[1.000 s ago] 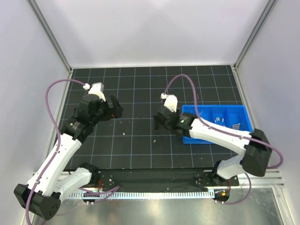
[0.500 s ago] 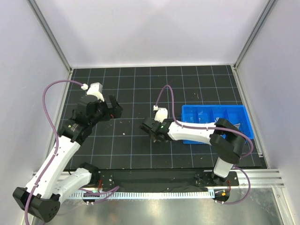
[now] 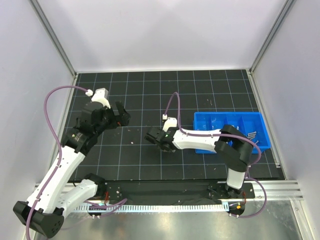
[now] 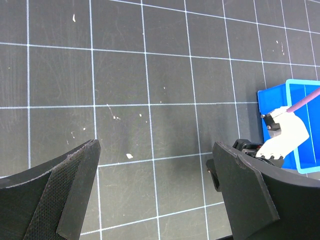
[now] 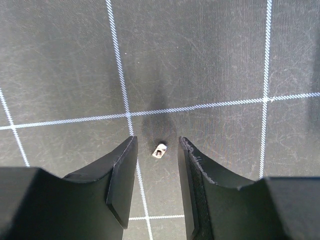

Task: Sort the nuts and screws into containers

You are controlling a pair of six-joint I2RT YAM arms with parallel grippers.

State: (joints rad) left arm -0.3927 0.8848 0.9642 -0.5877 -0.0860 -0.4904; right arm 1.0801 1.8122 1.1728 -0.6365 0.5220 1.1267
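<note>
Your right pincer [image 5: 156, 141] stands low over the mat [image 5: 210, 60] with its jaws partly apart, gripping nothing. One nut [image 5: 160, 150] lies flat between the two fingers. A sliver of mat shows on either side of it, so neither pad touches it. The nut sits just beside a white grid line, near a crossing. Seen from above, that pincer is to the left of the blue tray [image 3: 227, 114], near its left wall but apart from it.

Mind what lies over the tray: the right forearm [image 3: 195, 141] stretches across its near left corner and hides part of the left compartment. In the tray's rightmost compartment you can see a few grey screws [image 3: 252, 134].

Your left pincer [image 4: 156, 146] hangs well to the left of the tray, jaws wide and holding nothing. Below it several small pale bits [image 4: 129, 156] lie loose on the mat, apart from each other; they are too small to tell nuts from screws. Its camera also catches the tray's left end, with the right wrist's white housing [image 4: 285, 137] in front of it.
</note>
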